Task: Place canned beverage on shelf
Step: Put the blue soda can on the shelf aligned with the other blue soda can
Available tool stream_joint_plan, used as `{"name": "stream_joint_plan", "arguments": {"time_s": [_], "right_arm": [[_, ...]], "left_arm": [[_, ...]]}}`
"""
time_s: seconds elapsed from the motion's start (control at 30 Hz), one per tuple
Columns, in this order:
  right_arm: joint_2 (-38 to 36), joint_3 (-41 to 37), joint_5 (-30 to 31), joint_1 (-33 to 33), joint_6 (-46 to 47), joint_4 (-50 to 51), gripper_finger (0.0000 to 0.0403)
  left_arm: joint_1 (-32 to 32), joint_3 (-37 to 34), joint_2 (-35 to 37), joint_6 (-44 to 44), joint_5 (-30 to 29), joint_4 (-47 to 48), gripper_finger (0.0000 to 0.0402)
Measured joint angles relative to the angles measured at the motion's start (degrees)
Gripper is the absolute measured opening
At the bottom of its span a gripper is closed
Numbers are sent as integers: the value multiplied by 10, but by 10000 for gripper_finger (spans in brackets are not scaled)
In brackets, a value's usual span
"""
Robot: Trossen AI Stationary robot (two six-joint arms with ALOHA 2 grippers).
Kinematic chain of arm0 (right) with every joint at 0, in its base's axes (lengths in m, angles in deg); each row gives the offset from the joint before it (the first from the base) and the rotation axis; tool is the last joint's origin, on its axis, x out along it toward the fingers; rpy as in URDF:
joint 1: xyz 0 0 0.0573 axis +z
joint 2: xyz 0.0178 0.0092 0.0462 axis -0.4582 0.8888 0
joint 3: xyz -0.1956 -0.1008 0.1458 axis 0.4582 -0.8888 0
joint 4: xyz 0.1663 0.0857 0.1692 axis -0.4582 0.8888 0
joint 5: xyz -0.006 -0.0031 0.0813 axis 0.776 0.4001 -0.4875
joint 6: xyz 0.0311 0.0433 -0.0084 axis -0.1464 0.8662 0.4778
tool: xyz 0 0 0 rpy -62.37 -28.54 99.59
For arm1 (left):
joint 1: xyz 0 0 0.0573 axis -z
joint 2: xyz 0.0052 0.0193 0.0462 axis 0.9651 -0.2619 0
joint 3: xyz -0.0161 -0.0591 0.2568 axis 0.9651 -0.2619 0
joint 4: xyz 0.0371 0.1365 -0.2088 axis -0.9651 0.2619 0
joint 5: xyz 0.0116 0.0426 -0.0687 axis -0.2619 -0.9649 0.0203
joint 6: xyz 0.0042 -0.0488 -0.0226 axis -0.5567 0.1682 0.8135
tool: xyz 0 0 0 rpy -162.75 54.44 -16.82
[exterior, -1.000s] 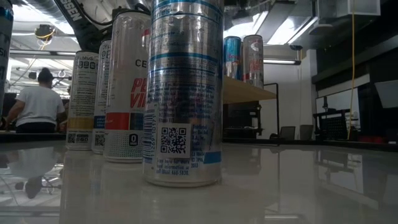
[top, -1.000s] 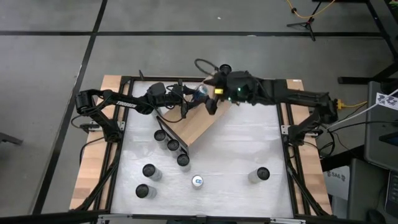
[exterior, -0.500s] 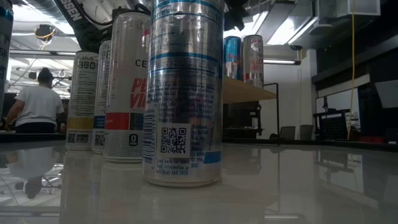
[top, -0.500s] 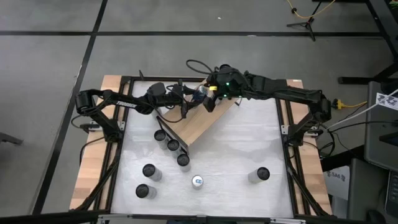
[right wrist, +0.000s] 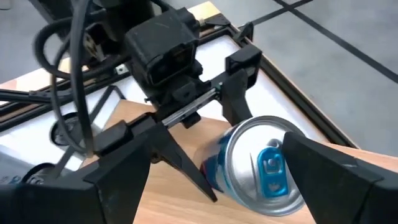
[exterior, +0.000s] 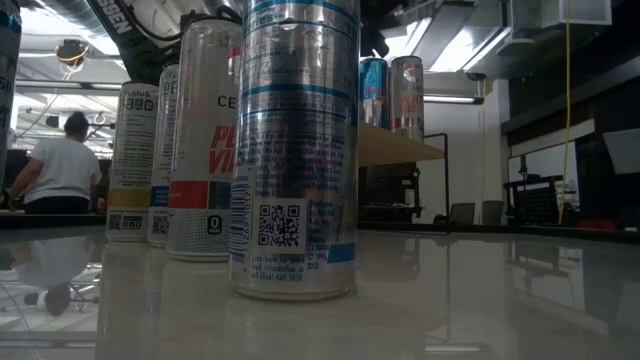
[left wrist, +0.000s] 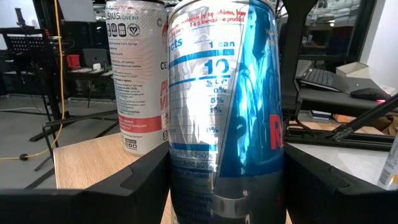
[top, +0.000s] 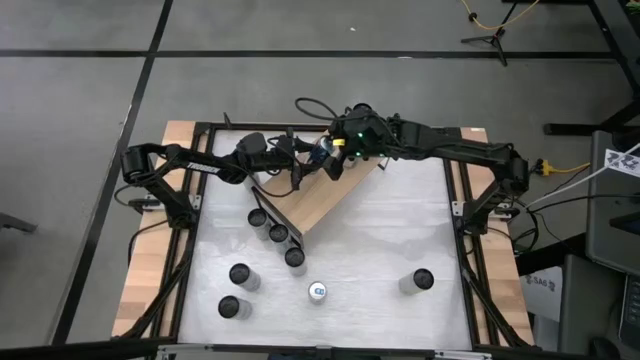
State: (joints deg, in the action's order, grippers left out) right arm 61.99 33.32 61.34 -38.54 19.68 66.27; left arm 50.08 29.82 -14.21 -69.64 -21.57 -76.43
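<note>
Standing over the bench [top: 400,230], I see the left arm reaching in from the upper left of the overhead picture, and the left gripper [top: 318,153] is clamped on a blue can [top: 322,150] at the far end of the shelf [top: 318,200]. Its wrist camera fills with that blue can [left wrist: 227,106], a dark finger pressed against each side, and the can stands upright on the wood. Just beside it, a little farther along the board, stands a white can [left wrist: 138,74] with red lettering.

The shelf itself lies slanted across the upper middle of the bench, a light-brown board with a black frame along its lower left edge. Three dark-topped cans [top: 277,233] line up just beside that edge. Lower in the picture stand two more cans [top: 238,275], then a silver can [top: 318,291] with a blue tab near bottom centre, and a lone can [top: 421,279] to the lower right.

From the upper right comes the right arm, its right gripper [top: 340,166] hovering above the blue can with fingers spread wide, holding nothing. Its wrist view looks down on the can's silver top [right wrist: 264,165], between the two dark fingers but untouched by them.

In the level view, a person [exterior: 60,165] stands far off at the left.
</note>
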Motion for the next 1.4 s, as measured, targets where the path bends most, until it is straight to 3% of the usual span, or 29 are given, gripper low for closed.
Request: {"name": "stream_joint_plan", "arguments": {"time_s": [0.47, 0.9, 1.4], "right_arm": [[5, 0, -52, 0, 0, -34, 356], [5, 0, -55, 0, 0, -36, 356], [6, 0, -53, 0, 0, -41, 356]], "left_arm": [[0, 0, 0, 0, 1, 0, 246], [0, -1, -1, 0, -1, 3, 323], [0, -1, -1, 0, 0, 1, 327]]}}
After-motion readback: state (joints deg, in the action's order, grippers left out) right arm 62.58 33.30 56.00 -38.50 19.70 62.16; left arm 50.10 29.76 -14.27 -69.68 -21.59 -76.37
